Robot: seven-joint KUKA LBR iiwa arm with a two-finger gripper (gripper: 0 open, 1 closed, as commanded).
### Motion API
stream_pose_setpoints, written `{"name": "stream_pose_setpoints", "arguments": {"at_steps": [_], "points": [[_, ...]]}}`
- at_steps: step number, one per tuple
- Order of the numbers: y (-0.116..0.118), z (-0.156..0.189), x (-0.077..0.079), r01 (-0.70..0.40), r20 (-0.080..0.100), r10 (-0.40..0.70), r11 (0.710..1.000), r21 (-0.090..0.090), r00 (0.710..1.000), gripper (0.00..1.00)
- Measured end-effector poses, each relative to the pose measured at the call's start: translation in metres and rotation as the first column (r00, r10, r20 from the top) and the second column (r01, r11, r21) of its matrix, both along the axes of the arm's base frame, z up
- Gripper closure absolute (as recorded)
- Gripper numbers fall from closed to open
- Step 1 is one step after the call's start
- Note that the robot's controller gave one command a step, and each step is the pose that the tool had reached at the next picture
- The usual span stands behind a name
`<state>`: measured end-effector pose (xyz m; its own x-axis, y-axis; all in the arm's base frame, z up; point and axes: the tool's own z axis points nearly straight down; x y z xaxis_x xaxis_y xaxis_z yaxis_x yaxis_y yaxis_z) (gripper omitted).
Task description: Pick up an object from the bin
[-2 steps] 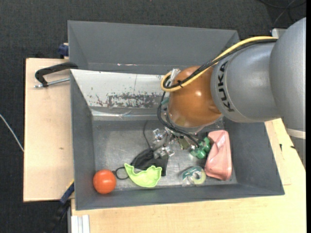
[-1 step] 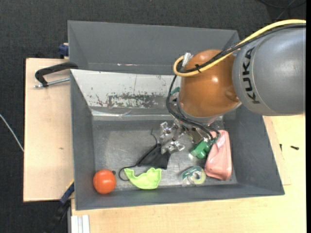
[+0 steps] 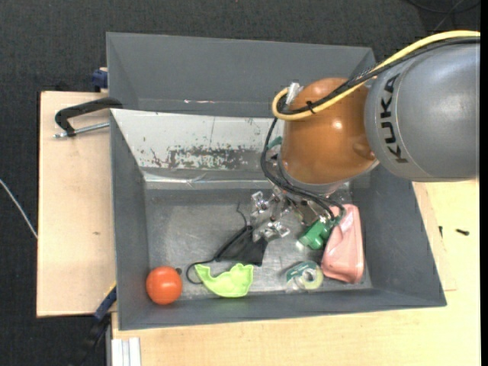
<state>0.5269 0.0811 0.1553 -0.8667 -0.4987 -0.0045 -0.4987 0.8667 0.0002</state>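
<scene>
Black and floppy, a flat strap-like thing [image 3: 242, 246] lies near the middle of the grey metal bin [image 3: 183, 223] and runs down toward the front edge. The robot's hand [image 3: 268, 223] hangs low right at its top end. I think this is the thing to pick. I cannot tell if the hand is wide or narrow, and I cannot see it holding anything.

To do this well, I think the hand should come straight down on the top end of the strap. It should close across the thin side and squeeze gently, since a floppy thing can slip out. Then it should lift slowly and straight up. The strap's low end touches a soft crumpled yellow-green thing [image 3: 227, 279], which could get dragged along.

The hand is made of small shiny metal bits, under a big smooth orange-brown cover [image 3: 324, 136]. Toward the bin's right edge, just beside the hand, sits a small hard-looking green piece [image 3: 313, 235]. Next to it is a squashy pink pouch [image 3: 343, 246]. A little pale ring [image 3: 305, 274] lies by the front edge. A round orange ball [image 3: 164, 284] sits well apart in the front left corner, and it looks like it would roll. The bin's back wall is shiny and scratched.
</scene>
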Motion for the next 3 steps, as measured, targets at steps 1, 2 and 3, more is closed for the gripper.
{"name": "stream_pose_setpoints", "arguments": {"at_steps": [1,2,3], "points": [[0.0008,-0.0039,0.0047,0.004,0.002,-0.004,1.0,0.001,1.0,1.0],[-0.0033,-0.0081,0.0045,0.022,-0.001,-0.022,1.0,0.0,1.0,1.0],[-0.0047,-0.008,0.0048,0.025,-0.002,-0.025,1.0,0.0,1.0,1.0]]}}
